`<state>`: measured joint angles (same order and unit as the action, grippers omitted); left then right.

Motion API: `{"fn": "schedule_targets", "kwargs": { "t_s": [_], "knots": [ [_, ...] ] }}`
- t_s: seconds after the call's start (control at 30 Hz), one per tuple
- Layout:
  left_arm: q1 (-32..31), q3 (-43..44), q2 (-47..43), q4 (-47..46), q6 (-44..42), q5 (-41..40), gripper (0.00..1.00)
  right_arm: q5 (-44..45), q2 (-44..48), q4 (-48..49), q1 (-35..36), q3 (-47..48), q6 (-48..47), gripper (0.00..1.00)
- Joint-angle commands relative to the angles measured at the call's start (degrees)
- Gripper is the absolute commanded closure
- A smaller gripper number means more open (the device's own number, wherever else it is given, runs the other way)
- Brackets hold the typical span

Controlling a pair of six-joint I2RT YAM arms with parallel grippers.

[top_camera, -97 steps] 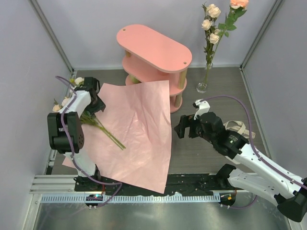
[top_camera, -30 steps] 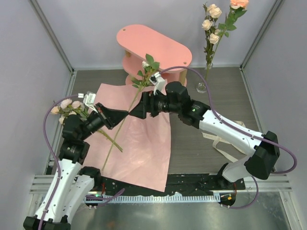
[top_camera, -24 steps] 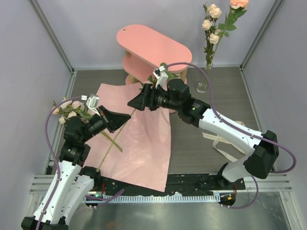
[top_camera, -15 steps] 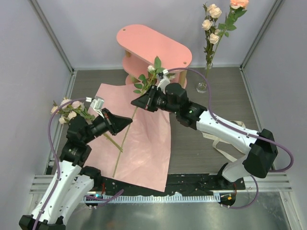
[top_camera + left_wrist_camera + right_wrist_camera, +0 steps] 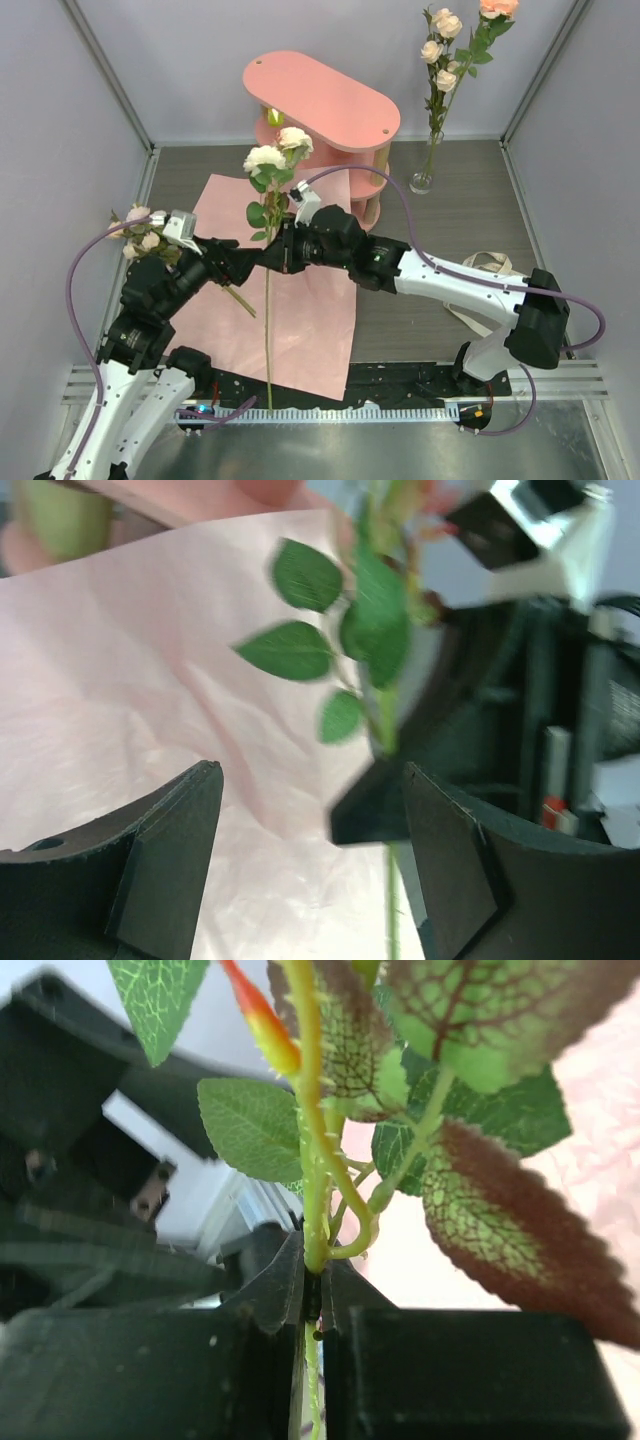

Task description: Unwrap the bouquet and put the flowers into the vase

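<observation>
As right gripper (image 5: 272, 257) pinches flower (image 5: 267, 300), seemingly held upright

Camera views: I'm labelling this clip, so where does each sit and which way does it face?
Top external: above and behind the robot, looking down; left arm and right arm show.
Left wrist: on the left arm, facing the right gripper over the paper; own open fingers show.
Right wrist: looks up the stem past its shut fingers.
Shared: all see the stem.
</observation>
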<state>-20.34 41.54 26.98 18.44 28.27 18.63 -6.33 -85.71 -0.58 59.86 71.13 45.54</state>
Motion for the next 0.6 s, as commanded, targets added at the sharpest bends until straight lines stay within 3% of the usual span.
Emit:
{"fn": "schedule_targets", "kwargs": {
  "t_s": [0.0,0.07,0.17,0.37,0.5,0.57],
  "knots": [
    [-0.67,2.76,-0.18,7.83,-2.08,-18.09,0.22,2.55,6.42,-3.11,1.49,1.64,-9.22,0.99],
    [-0.84,3.11,0.00,10.91,-1.64,-27.29,0.17,2.90,8.10,-4.77,1.58,1.29,-11.86,0.99],
    [-1.11,3.02,-0.26,12.33,-1.03,-30.41,0.14,5.70,12.22,-9.08,1.76,3.21,-18.45,0.99],
    [-1.63,2.32,0.09,11.01,-1.02,-28.13,0.13,26.51,16.80,-21.21,1.67,15.51,-36.72,0.99],
    [-1.72,2.23,-0.09,11.09,-1.20,-27.69,0.13,46.95,19.61,-16.24,1.76,17.81,-49.03,0.99],
    [-1.72,2.05,0.00,10.83,-1.11,-27.25,0.13,52.62,19.97,-12.88,1.41,18.16,-56.59,0.99]
  ]
}}
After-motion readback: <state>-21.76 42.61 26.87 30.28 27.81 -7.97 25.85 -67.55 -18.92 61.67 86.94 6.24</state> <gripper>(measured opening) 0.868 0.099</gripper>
